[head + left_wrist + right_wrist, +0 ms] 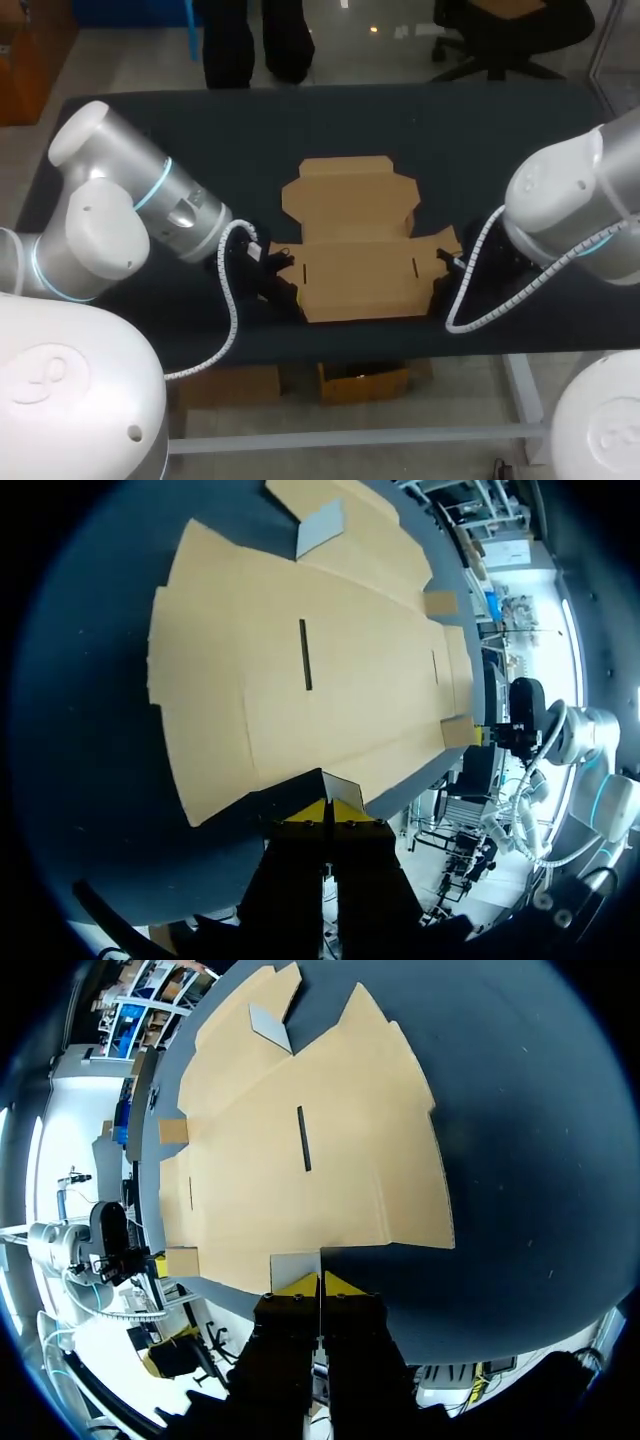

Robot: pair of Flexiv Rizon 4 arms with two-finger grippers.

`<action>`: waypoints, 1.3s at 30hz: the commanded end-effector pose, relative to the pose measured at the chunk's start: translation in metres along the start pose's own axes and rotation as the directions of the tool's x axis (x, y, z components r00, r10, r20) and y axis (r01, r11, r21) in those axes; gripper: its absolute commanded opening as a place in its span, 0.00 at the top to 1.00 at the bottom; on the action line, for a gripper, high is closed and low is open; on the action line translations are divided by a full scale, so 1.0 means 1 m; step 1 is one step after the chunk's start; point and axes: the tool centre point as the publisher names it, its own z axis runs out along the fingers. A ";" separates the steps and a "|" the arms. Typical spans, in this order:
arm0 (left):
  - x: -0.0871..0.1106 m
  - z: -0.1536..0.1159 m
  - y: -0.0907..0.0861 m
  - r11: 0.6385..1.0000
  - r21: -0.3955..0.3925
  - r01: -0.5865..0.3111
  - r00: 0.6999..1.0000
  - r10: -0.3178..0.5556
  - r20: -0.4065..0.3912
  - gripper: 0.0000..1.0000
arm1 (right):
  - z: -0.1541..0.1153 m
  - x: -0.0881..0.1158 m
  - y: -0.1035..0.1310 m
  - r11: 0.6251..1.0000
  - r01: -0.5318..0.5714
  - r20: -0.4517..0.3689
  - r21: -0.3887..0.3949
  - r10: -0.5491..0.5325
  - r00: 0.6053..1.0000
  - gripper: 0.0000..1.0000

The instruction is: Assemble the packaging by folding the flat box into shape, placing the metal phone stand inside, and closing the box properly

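The left tool [328, 808] has its yellow tips pressed together, pinching a small raised flap [343, 788] at one short end of the box [230, 680]. The right tool [320, 1282] is likewise pressed together, on the other flap [294, 1266] at the opposite end. Between them the brown cardboard box lies unfolded and flat, with two narrow slots [305, 655] in its middle panel, near the front edge of the dark, matte counter [150, 130]. The white left arm [180, 215] and right arm [570, 200] enter from either side.
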 end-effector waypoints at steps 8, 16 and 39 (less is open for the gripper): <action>0.007 0.006 0.001 1.000 -0.006 -0.004 1.000 0.004 0.014 1.00 | 0.004 0.004 -0.002 1.000 0.005 0.014 0.003 -0.005 1.000 1.00; 0.009 0.009 0.002 1.000 -0.011 0.000 1.000 0.001 0.025 1.00 | 0.006 0.005 -0.004 1.000 0.008 0.024 0.002 -0.008 1.000 1.00; 0.010 0.016 0.003 1.000 -0.016 0.006 0.999 -0.005 0.040 1.00 | 0.008 0.011 -0.010 1.000 0.020 0.052 -0.006 -0.020 0.998 1.00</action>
